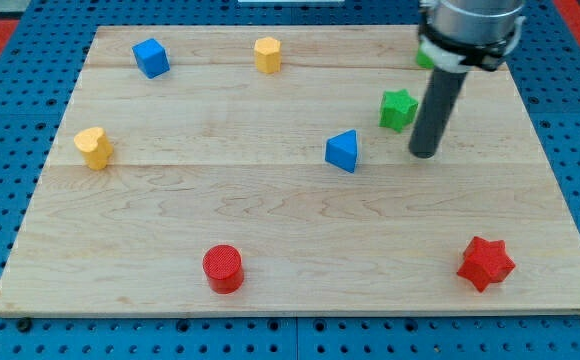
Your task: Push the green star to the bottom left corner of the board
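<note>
The green star (398, 108) lies in the upper right part of the wooden board (290, 270). My tip (424, 154) rests on the board just to the right of and slightly below the star, a small gap apart from it. The rod rises from there toward the view's top. A blue triangular block (342, 151) lies to the lower left of the star. The board's bottom left corner (10, 305) is far from the star.
A blue cube (151, 57) and a yellow block (267, 54) sit near the top edge. A yellow heart-like block (93, 147) is at the left. A red cylinder (223, 268) and a red star (486, 263) sit near the bottom. Another green block (424, 58) is partly hidden behind the arm.
</note>
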You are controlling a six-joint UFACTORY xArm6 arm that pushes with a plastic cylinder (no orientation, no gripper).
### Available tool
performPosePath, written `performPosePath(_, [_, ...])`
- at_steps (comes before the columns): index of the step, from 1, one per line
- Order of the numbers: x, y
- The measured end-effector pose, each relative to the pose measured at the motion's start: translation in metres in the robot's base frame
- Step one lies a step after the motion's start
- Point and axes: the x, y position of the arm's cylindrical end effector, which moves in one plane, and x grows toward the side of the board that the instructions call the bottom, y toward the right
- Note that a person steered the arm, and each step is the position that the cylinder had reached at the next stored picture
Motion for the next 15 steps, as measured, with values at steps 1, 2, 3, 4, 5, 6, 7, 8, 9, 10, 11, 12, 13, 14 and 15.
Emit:
performPosePath(1, [0.040, -0.077])
performPosePath(2, [0.019, -0.160])
performPosePath(3, [-0.002, -0.108])
performPosePath(4, [-0.005, -0.017])
performPosePath(5, [-0.006, 0.045])
performPosePath(6, [-0.006, -0.004])
performPosePath(7, [-0.024, -0.024])
performPosePath(8, [-0.041, 0.037])
performPosePath(9, [-0.083, 0.052])
performPosePath(10, [-0.106, -0.014])
performPosePath(11, [-0.063, -0.111])
performPosePath(12, [-0.062, -0.146])
performPosePath(13, [-0.106, -0.106])
performPosePath(14, [-0.087, 0.004])
performPosePath(15, [-0.072, 0.018])
